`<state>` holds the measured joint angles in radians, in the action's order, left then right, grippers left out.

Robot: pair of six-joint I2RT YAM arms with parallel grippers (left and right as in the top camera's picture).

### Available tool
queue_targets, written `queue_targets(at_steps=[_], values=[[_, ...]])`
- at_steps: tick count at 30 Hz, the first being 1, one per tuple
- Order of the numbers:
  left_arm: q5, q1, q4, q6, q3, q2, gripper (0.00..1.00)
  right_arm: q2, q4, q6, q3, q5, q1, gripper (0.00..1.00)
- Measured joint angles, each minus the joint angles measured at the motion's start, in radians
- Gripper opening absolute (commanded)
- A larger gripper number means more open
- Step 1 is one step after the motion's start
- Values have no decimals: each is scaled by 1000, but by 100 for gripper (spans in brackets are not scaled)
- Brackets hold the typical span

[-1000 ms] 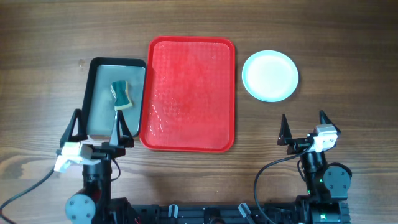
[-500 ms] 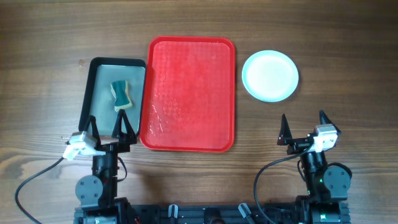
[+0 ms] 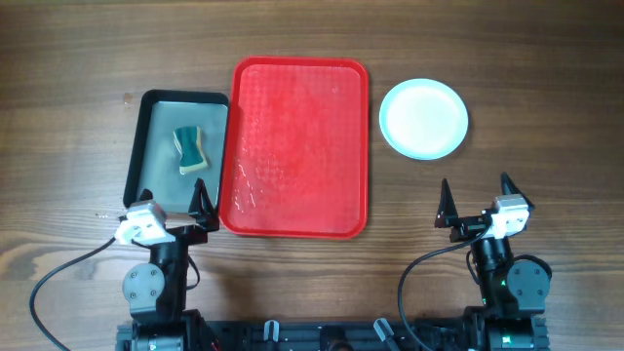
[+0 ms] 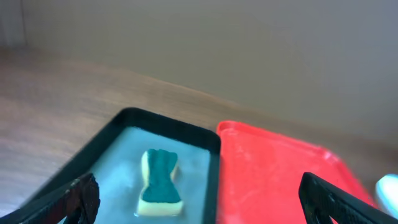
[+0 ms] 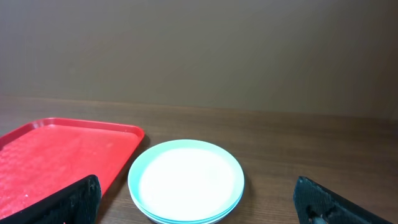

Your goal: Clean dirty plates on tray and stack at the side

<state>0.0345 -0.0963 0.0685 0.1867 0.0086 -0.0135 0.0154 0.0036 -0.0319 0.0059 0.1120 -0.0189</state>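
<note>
Red plastic dominates the middle of the counter [image 3: 546,58]: the tray [image 3: 297,146] holds no plates, only what look like faint wet streaks on its textured floor. The plates [image 3: 423,118] sit close beside it, just off its right far corner, piled on the bare wood. A sponge [image 3: 192,149] lies in the grey tray [image 3: 185,96] that touches the red one on its left.

The left gripper [image 3: 174,200] hangs over the near end of the grey tray with its jaws spread wide and nothing between them. The right gripper [image 3: 475,195] is equally released and empty, near the front edge and well short of the plates.

To my eye the cleaning and stacking are done, and this is the closing step. With no dish left to wipe and the pile already at the side, the next move calls for little beyond keeping both arms clear of the stack.

From overhead the pile reads as a single pale disc. The right wrist view shows the plates [image 5: 186,180] from low down, with teal rims layered under the white top one. So it is a real stack, though I cannot count the layers with confidence. The left wrist view, somewhat blurred, gives the sponge [image 4: 160,183] close up with its dark green top.
</note>
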Motion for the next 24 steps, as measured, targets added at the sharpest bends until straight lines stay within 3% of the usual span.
queue_targets(at_steps=[3, 8, 24], values=[[0, 0, 0, -126, 0, 0, 100, 0, 0, 0, 0, 0, 0, 100], [0, 0, 0, -217, 0, 0, 100, 0, 0, 0, 0, 0, 0, 100], [0, 0, 0, -262, 0, 0, 100, 0, 0, 0, 0, 0, 0, 100]])
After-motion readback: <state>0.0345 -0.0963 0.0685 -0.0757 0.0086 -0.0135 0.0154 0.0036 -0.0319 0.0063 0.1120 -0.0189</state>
